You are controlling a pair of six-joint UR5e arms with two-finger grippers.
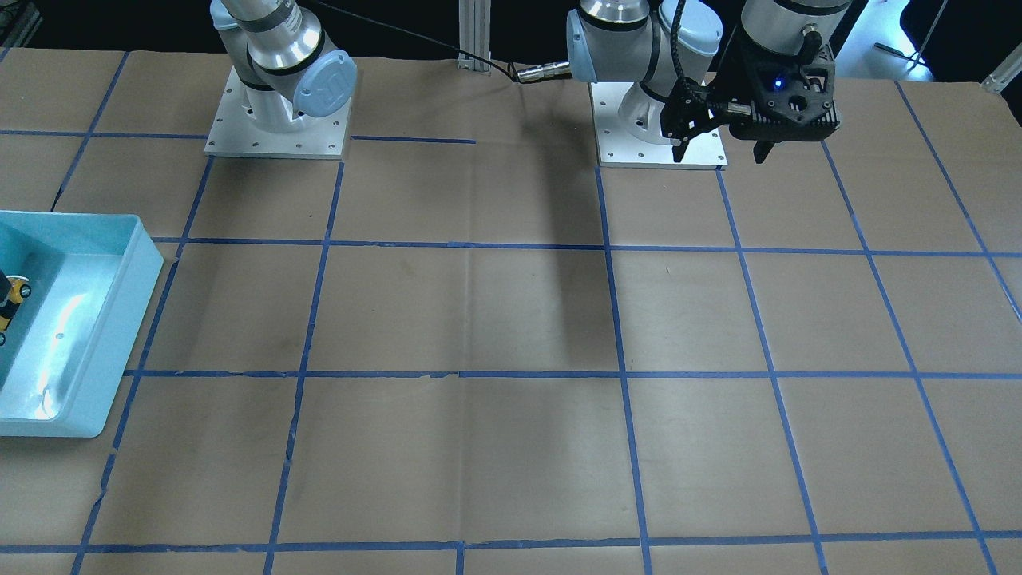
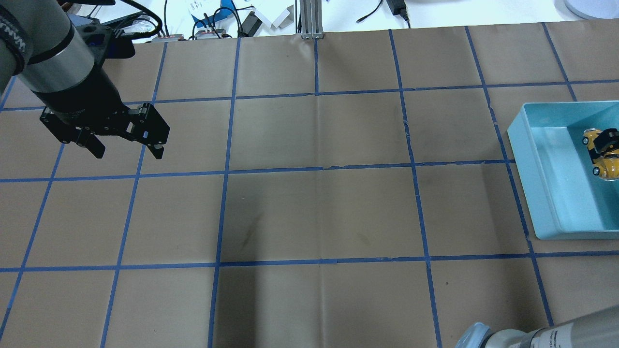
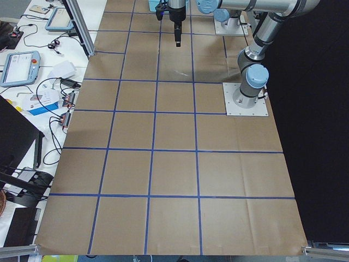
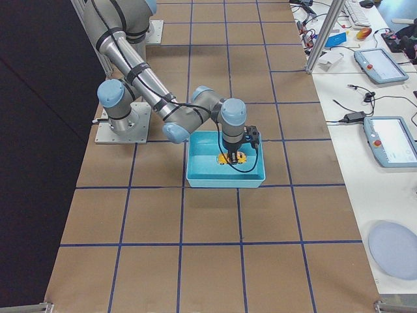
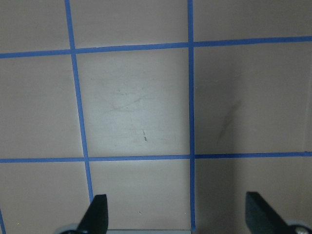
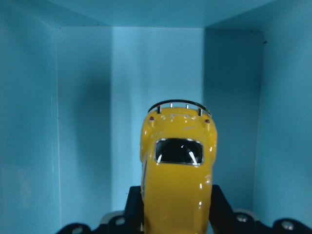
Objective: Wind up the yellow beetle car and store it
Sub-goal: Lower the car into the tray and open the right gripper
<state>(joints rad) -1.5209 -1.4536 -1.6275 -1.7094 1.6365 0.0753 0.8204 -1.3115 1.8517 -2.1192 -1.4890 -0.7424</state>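
Observation:
The yellow beetle car [image 6: 178,185] sits between the fingers of my right gripper [image 6: 175,212], inside the light blue bin [image 6: 83,97]. The jaws stand closed against the car's sides. In the overhead view the car [image 2: 607,164] shows in the bin [image 2: 537,193] at the right edge, with a black finger [image 2: 608,137] over it. The right-side view shows the right gripper [image 4: 231,153] pointing down into the bin [image 4: 225,179]. My left gripper [image 2: 128,154] is open and empty, hovering above the bare table far from the bin; it also shows in the left wrist view [image 5: 178,209].
The table is brown paper with a grid of blue tape lines [image 2: 319,169]. Both arm bases [image 1: 278,120] stand on white plates at the robot's edge. A metal post [image 2: 309,19] stands at the far edge. Cables and tablets lie on a side bench [image 4: 378,65].

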